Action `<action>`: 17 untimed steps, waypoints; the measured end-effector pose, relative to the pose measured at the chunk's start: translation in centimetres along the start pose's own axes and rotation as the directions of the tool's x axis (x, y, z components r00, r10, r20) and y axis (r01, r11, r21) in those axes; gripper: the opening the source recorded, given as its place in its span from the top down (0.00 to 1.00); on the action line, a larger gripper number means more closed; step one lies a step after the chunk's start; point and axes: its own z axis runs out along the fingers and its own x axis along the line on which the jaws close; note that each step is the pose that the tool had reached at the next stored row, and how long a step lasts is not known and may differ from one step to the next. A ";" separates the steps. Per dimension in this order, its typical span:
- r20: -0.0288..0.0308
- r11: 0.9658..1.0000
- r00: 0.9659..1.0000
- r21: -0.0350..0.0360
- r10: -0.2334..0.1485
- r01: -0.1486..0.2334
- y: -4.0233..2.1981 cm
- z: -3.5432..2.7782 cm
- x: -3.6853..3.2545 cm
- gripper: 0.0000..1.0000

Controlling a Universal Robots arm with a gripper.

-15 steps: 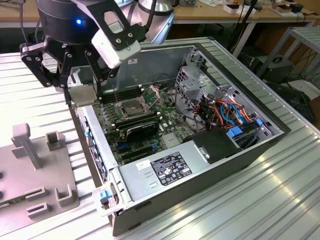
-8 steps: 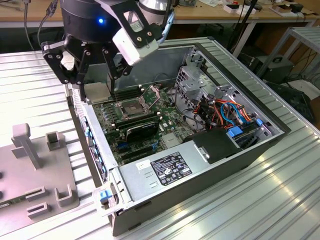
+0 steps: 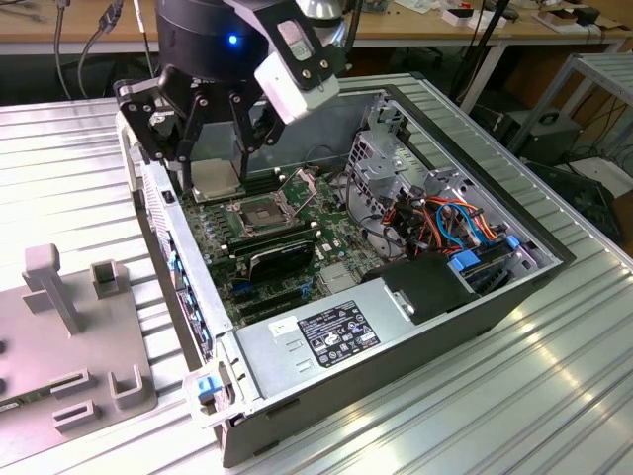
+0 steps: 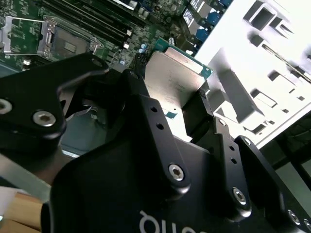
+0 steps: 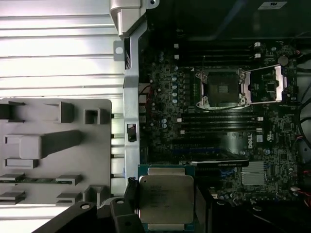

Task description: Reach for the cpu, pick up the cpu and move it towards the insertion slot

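Spanning the scene is a ribbed, pale aluminium bench (image 3: 554, 396), carrying an open black-and-silver computer case (image 3: 297, 396) laid on its side, with wooden worktables and cables in the room behind; beside the case, toward the exterior view's left, lies a grey plastic fixture tray (image 3: 69, 327) with upright pegs and brackets; inside the case sits the green motherboard (image 3: 297, 287), hemmed by the metal drive cage (image 3: 396, 158) and bundled orange and blue cables on the exterior view's right and the silver power-supply box with its dark label (image 3: 331, 332) along the near wall; the black robot gripper (image 3: 213, 163) hangs above the board close to the case's rear wall, jaws clenched on the small flat silver-grey square cpu (image 3: 216, 178), which is lifted clear of the board and gripped by opposite edges, as both wrist views show (image 4: 170, 82) (image 5: 165, 199); the insertion slot (image 3: 259, 213), a square silver metal-framed socket with a dark centre and its hinged bracket swung open, lies uncovered just beside and below the held chip; open board space surrounds the socket, with the long black memory slots (image 5: 218, 119) running alongside it.
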 end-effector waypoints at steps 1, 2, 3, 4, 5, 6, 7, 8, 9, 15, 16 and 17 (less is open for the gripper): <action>0.000 1.000 1.000 0.000 0.000 0.000 0.03 0.00 -0.27 0.45; 0.000 1.000 1.000 0.000 0.000 0.000 0.06 0.00 -0.52 0.45; 0.000 1.000 1.000 0.000 0.000 0.000 0.11 0.01 -0.82 0.45; 0.000 1.000 1.000 0.001 0.000 0.000 0.15 0.01 -1.08 0.45; 0.000 1.000 1.000 0.001 0.000 0.000 0.20 0.01 -1.38 0.45; 0.000 1.000 1.000 0.001 0.000 0.000 0.25 0.01 -1.62 0.45; 0.000 1.000 1.000 0.001 0.000 0.000 0.36 0.01 -2.10 0.45; 0.000 1.000 1.000 0.002 0.000 0.000 0.50 0.02 -2.62 0.45; 0.000 1.000 1.000 0.003 0.000 0.000 0.60 0.02 -2.95 0.45; 0.000 1.000 1.000 0.005 0.000 0.000 1.31 0.04 -4.90 0.45; 0.000 1.000 1.000 0.005 0.000 0.000 1.47 0.04 -5.26 0.45; 0.000 1.000 1.000 0.005 0.000 0.000 1.61 0.06 -5.55 0.45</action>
